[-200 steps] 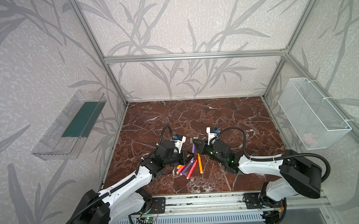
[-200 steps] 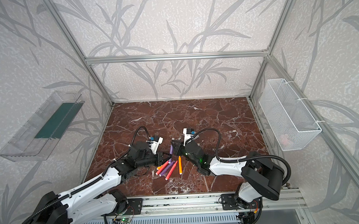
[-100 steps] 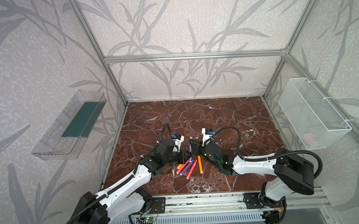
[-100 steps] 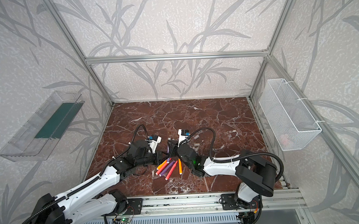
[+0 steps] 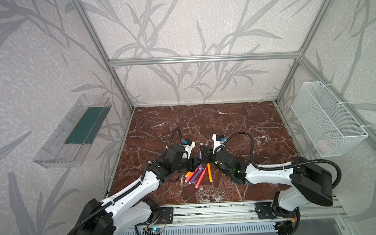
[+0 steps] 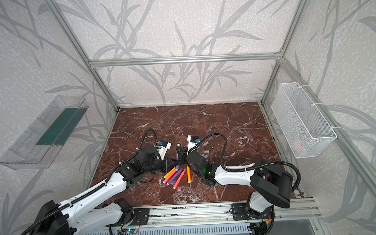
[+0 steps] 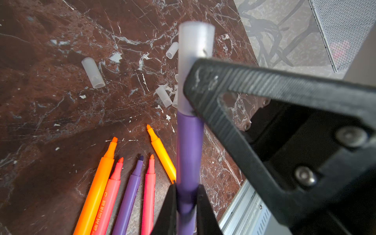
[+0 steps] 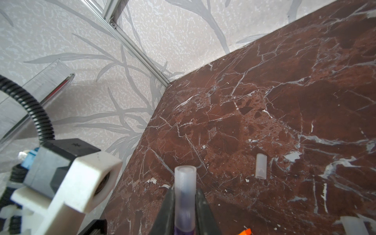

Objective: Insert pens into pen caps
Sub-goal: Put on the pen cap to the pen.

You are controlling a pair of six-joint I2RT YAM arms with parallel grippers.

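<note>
Two grippers meet low over a marble table (image 5: 226, 120): the left gripper (image 7: 186, 188) is clamped on the barrel of a purple pen (image 7: 189, 146), whose tip end sits inside a translucent cap (image 7: 195, 50); the right gripper (image 8: 185, 192) has its fingers flanking that cap on both sides, though whether they press on it or stand just clear cannot be told. Beneath the raised pen, five uncapped pens (image 7: 130, 183) lie fanned side by side on the marble – two orange, two pink-red, one purple – with tips toward the grippers. Several loose caps (image 7: 93, 72) lie scattered beyond those tips, apart from the pens. Both top views show the two arms converging near the table's front centre, with a clear tray (image 5: 72, 131) on the left wall and a white wire basket (image 5: 326, 118) on the right wall
</note>
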